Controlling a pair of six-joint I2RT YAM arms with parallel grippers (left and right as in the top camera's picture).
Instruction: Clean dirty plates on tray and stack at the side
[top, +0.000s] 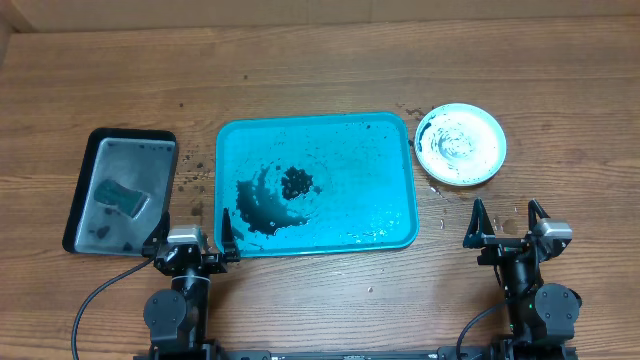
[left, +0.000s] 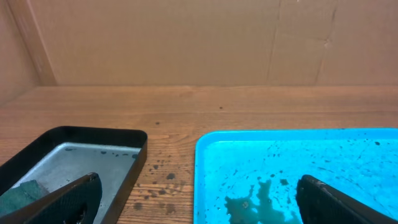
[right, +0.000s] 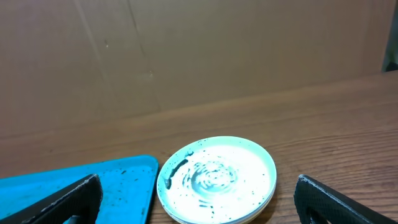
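The turquoise tray (top: 380, 215) lies mid-table, holding only a dark puddle (top: 262, 200) and black crumbs. Right of it, on the wood, stand the plates (top: 460, 144): the pale top one is smeared black, with layered rims under its front edge (right: 216, 177). My left gripper (top: 196, 232) is open at the tray's near left corner, one finger over the black tray and the other over the turquoise tray (left: 348, 155). My right gripper (top: 508, 220) is open near the plates, with nothing between its fingers.
A black tray (top: 95, 160) with a green sponge (top: 122, 195) sits at the left; in the left wrist view its rim (left: 134, 165) is close to my left finger. Dark splashes dot the wood (top: 195, 180) between the trays. A cardboard wall (right: 186, 50) stands behind.
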